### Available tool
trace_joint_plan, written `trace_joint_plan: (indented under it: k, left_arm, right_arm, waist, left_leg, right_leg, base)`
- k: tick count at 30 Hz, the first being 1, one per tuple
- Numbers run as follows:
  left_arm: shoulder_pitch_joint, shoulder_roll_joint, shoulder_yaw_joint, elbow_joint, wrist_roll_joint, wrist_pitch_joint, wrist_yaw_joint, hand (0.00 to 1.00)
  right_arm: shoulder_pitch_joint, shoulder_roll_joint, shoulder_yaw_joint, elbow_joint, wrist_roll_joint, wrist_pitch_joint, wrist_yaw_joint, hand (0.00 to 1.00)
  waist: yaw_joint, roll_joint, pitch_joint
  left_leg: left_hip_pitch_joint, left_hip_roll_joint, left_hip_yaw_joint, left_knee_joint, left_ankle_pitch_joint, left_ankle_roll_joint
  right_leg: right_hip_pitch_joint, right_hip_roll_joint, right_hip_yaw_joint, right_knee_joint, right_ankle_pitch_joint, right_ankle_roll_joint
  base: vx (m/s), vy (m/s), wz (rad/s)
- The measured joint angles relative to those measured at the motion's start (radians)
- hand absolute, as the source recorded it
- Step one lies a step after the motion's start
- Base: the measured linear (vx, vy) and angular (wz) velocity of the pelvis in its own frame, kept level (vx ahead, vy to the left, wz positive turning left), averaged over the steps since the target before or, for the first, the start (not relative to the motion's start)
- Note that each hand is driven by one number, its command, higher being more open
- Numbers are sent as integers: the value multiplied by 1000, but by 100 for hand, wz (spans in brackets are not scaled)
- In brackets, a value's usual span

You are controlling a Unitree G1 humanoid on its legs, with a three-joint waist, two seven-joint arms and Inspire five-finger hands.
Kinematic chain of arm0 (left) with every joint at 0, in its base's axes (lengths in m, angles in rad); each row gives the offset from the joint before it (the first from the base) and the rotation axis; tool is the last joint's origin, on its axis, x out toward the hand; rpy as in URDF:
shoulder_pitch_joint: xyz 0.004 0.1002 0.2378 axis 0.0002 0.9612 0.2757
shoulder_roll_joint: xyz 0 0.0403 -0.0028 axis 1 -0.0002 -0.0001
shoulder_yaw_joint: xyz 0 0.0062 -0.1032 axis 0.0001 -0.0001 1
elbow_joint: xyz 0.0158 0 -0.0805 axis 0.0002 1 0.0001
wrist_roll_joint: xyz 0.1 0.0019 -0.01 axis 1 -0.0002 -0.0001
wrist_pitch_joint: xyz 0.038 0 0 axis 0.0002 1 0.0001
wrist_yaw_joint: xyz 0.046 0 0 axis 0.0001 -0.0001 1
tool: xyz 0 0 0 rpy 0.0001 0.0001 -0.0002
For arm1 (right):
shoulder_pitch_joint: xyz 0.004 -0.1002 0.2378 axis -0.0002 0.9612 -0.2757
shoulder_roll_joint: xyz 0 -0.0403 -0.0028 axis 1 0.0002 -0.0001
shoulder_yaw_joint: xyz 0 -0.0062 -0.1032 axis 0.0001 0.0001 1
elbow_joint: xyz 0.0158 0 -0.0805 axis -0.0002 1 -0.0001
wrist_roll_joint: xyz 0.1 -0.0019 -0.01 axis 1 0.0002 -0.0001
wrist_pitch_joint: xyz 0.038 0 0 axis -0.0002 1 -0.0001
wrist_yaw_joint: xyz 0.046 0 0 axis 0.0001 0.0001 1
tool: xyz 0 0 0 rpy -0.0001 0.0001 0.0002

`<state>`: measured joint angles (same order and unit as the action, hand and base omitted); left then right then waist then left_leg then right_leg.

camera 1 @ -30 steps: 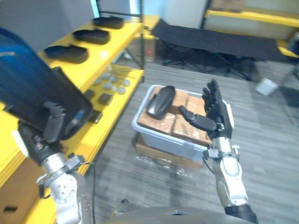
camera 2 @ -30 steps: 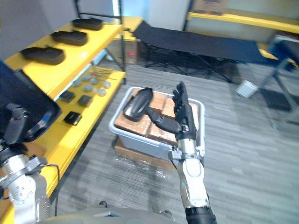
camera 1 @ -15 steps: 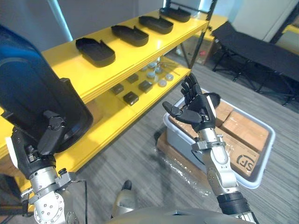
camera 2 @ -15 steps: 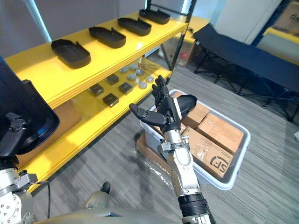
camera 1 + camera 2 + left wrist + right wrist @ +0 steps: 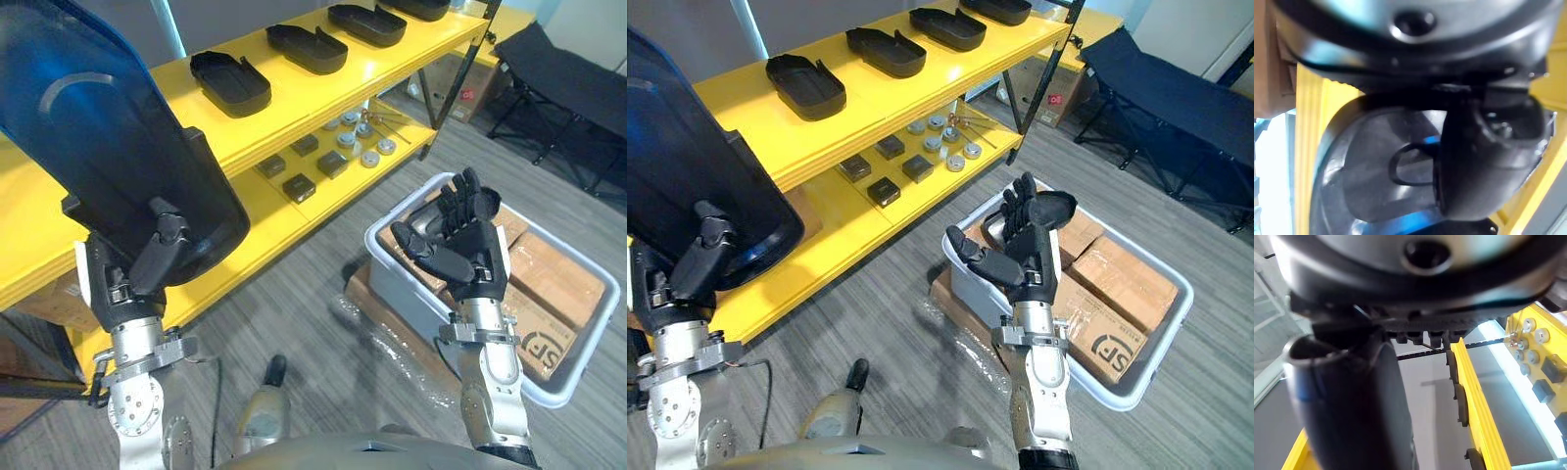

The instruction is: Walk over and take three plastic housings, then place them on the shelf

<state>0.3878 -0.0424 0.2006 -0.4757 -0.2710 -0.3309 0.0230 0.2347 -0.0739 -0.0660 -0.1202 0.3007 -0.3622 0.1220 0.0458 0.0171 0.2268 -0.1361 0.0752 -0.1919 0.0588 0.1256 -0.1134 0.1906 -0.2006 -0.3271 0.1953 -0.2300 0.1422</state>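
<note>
Your main risk is the grip of the left hand [image 5: 137, 269]. Its thumb is curled over the lower rim of the large black plastic housing [image 5: 108, 147], and its fingers appear to clamp from behind. The shell stands tall above that hold, so I judge that a quick swing toward the shelf could lever it loose. The raised housing also blocks much of your sight on that side. That could make you misjudge the yellow top shelf [image 5: 294, 88] and knock one of the black housings already lined up there [image 5: 230, 80].

The right hand [image 5: 465, 250] is held up empty, with its fingers straight and spread and its thumb out, touching nothing. It hangs above the near end of the grey plastic tub [image 5: 397, 289], which is packed with brown cardboard boxes [image 5: 558, 279]. One more dark rounded housing [image 5: 1058, 208] lies on the boxes just past the fingertips. If the arm drops as you turn, it could strike the tub rim.

The lower yellow shelf [image 5: 265, 211] holds small dark blocks and silver discs, well apart from both hands.
</note>
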Motion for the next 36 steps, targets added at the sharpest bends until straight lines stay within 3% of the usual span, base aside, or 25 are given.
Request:
trace_joint_plan:
  k: [4, 6, 9, 10, 11, 12, 13, 14, 15, 16, 17, 18, 20, 21, 23, 25, 27, 28, 29, 30, 31, 34, 36]
  left_arm:
    - [1, 3, 18, -1, 12, -74, 3, 0]
    - [0, 4, 37, -7, 12, -82, 10, 0]
    - [-7, 7, 69, -7, 13, -82, 19, 0]
    - [-11, 5, 70, -7, 14, -82, 20, 0]
    - [-14, 5, 69, -7, 14, -82, 19, 0]
    - [-27, 15, 70, -8, 19, -82, 18, 0]
    - [-36, 33, 76, -13, 36, -82, 22, 0]
    - [-38, 40, 78, -17, 43, -82, 23, 0]
    - [-39, 54, 75, -27, 51, -82, 33, 0]
    - [-42, 53, 76, -32, 50, -83, 43, 0]
    - [-52, 53, 83, -32, 50, -83, 55, 0]
    - [-59, 53, 85, -32, 50, -83, 59, 0]
    - [-94, 54, 88, -32, 49, -83, 75, 0]
    - [-106, 53, 87, -32, 49, -83, 75, 0]
    - [-154, 55, 66, -29, 49, -83, 69, 0]
    - [-156, 56, 41, -25, 48, -82, 63, 0]
    - [-151, 62, 30, -35, 48, -82, 50, 0]
    - [-144, 82, 41, -50, 47, -84, 48, 0]
    - [-143, 70, 43, -47, 48, -92, 46, 0]
    - [-120, 39, 41, -50, 47, -91, 44, 0]
    - [-106, 30, 42, -53, 47, -91, 41, 0]
    - [-108, 28, 30, -59, 46, -77, 34, 0]
    - [-118, 31, 1, -54, 48, -59, 4, 0]
  right_arm:
    - [14, 5, 12, 0, 27, -19, -5, 100]
    - [7, 30, 43, 0, 26, -28, -19, 100]
    - [-38, 53, 86, 0, 13, -41, -65, 100]
    - [-55, 50, 87, 3, -17, -46, -91, 100]
    - [-60, 48, 87, 3, -32, -49, -111, 100]
    - [-65, 51, 84, 3, -58, -66, -143, 100]
    - [-71, 56, 80, 3, -70, -81, -165, 100]
    - [-76, 61, 76, 3, -77, -85, -172, 100]
    - [-87, 74, 68, 4, -89, -100, -177, 100]
    - [-101, 72, 63, 4, -90, -108, -173, 100]
    - [-121, 67, 50, 4, -90, -109, -159, 100]
    - [-134, 64, 42, 4, -90, -109, -151, 100]
    - [-175, 18, 23, 2, -90, -110, -136, 100]
    - [-177, 5, 16, -5, -90, -111, -136, 100]
    - [-169, -12, -26, -48, -89, -126, -147, 100]
    - [-147, -12, -40, -124, -89, -128, -177, 100]
    - [-117, -16, -52, -239, -89, -133, -179, 100]
    - [-114, -20, -51, -302, -91, -140, -172, 100]
    - [-123, -44, -53, -320, -89, -155, -169, 100]
    - [-131, -95, -65, -346, -86, -163, -150, 100]
    - [-132, -115, -71, -366, -80, -164, -134, 100]
    - [-156, -119, -107, -378, -43, -157, -82, 100]
    - [-148, -111, -157, -342, -40, -115, -69, 100]
  waist:
    - [22, 1, -2]
    - [33, -26, -10]
    - [44, -59, -21]
    - [39, -51, -23]
    - [39, -45, -26]
    - [40, -41, -30]
    - [35, -49, -30]
    - [29, -51, -30]
    - [19, -50, -29]
    - [12, -50, -30]
    - [10, -42, -29]
    - [10, -39, -27]
    - [7, -11, -29]
    - [5, -4, -29]
    - [-20, 4, -29]
    - [-26, -7, -35]
    - [-22, -36, -49]
    - [-17, -80, -73]
    - [-13, -66, -73]
    - [-5, -25, -90]
    - [9, -13, -113]
    - [-19, -3, -132]
    - [-42, -11, -130]
  left_leg:
    - [-36, -3, 90, 61, -11, 19]
    - [-53, -30, 107, 92, -17, 19]
    - [-117, -88, 114, 228, -115, 56]
    - [-121, -100, 109, 270, -147, 65]
    - [-120, -103, 104, 280, -158, 72]
    - [-108, -105, 99, 286, -174, 88]
    - [-77, -121, 86, 273, -187, 107]
    - [-60, -126, 77, 264, -191, 117]
    - [-29, -130, 53, 248, -192, 147]
    - [-5, -129, 46, 240, -198, 157]
    - [27, -126, 36, 228, -204, 162]
    - [44, -123, 33, 222, -209, 163]
    - [76, -96, 4, 219, -238, 161]
    - [79, -89, -9, 221, -245, 160]
    - [87, -88, -98, 247, -264, 137]
    - [110, -105, -167, 285, -296, 109]
    - [107, -126, -181, 331, -363, 92]
    - [79, -74, -40, 379, -414, 60]
    - [72, -25, 14, 411, -424, 36]
    - [73, 45, 28, 426, -439, 10]
    - [73, 70, 34, 402, -432, 1]
    - [74, 148, 161, 298, -339, -27]
    - [77, 147, 238, 244, -281, -37]
  right_leg:
    - [12, -27, -23, -4, -6, 1]
    - [17, -54, -22, -5, -13, 1]
    - [32, -96, -25, 1, -27, -56]
    - [23, -108, -9, 77, 2, -99]
    - [-15, -119, 9, 161, 22, -113]
    - [-95, -133, 63, 330, 81, -160]
    - [-156, -146, 119, 455, 182, -162]
    - [-176, -149, 144, 504, 224, -165]
    - [-205, -138, 170, 563, 132, -113]
    - [-221, -116, 170, 566, 64, -98]
    - [-240, -79, 154, 523, 7, -103]
    - [-249, -58, 146, 489, -9, -105]
    - [-310, 43, 162, 335, -13, -109]
    - [-327, 69, 184, 294, -8, -106]
    - [-366, 118, 284, 183, 16, -74]
    - [-351, 103, 314, 156, 46, -82]
    - [-306, 60, 315, 159, 105, -106]
    - [-250, 22, 292, 134, 113, -64]
    - [-231, 31, 265, 128, 94, -3]
    - [-202, 72, 220, 123, 80, -29]
    - [-201, 88, 209, 115, 73, -40]
    - [-173, 97, 129, 77, 81, -66]
    - [-132, 84, 71, 29, 90, -67]
  base:
    - [-30, 56, 18]
    - [68, 69, 11]
    - [160, 151, 24]
    - [157, 108, 26]
    - [185, 155, 38]
    - [190, 194, 39]
    - [212, 190, 41]
    - [323, 142, 44]
    - [288, 75, 35]
    - [339, 66, 32]
    - [220, 43, 16]
    - [256, 42, 14]
    - [251, 4, 23]
    - [185, -28, 62]
    - [195, -138, 109]
    - [246, -271, 129]
    - [211, -358, 125]
    - [133, -400, 84]
    - [116, -466, 83]
    - [109, -366, 47]
    - [167, -342, 51]
    - [188, -223, 72]
    - [125, -109, 83]
